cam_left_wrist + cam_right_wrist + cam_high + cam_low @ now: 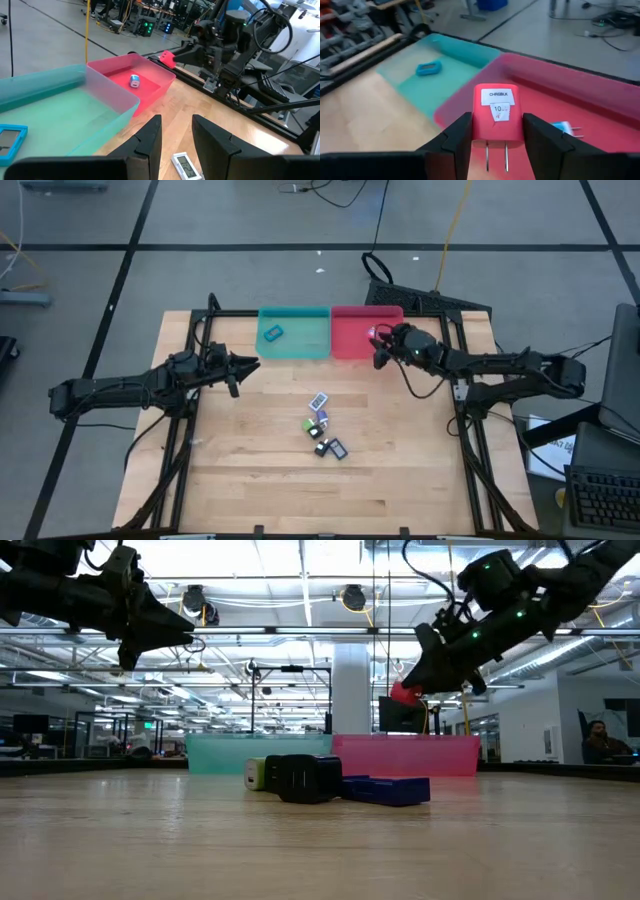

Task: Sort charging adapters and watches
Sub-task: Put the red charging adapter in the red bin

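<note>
My right gripper (pixel 496 131) is shut on a red charging adapter (pixel 496 116) with a white label, above the red bin (pixel 352 352); the low view shows the adapter (pixel 404 693) high off the table. A light blue adapter (pixel 563 128) lies in the red bin. A teal watch (pixel 429 68) lies in the teal bin (pixel 294 348). More adapters and watches (pixel 322 425) lie loose mid-table. My left gripper (pixel 176 135) waits open near the teal bin's near left corner. My right gripper pinches the red adapter's two opposite sides (pixel 478 125) between its two fingers (pixel 456 137). The fingers come from the table's right, slanting slightly down. The adapter is lifted clear above the red bin, its labelled face up and its two prongs (pixel 496 155) pointing back toward the wrist.
A black adapter (pixel 305 778), a dark blue flat piece (pixel 390 790) and a green-white piece (pixel 255 774) sit together mid-table. A white-faced piece (pixel 186 165) lies just ahead of my left gripper. Black frame rails (pixel 452 330) run along the table's sides.
</note>
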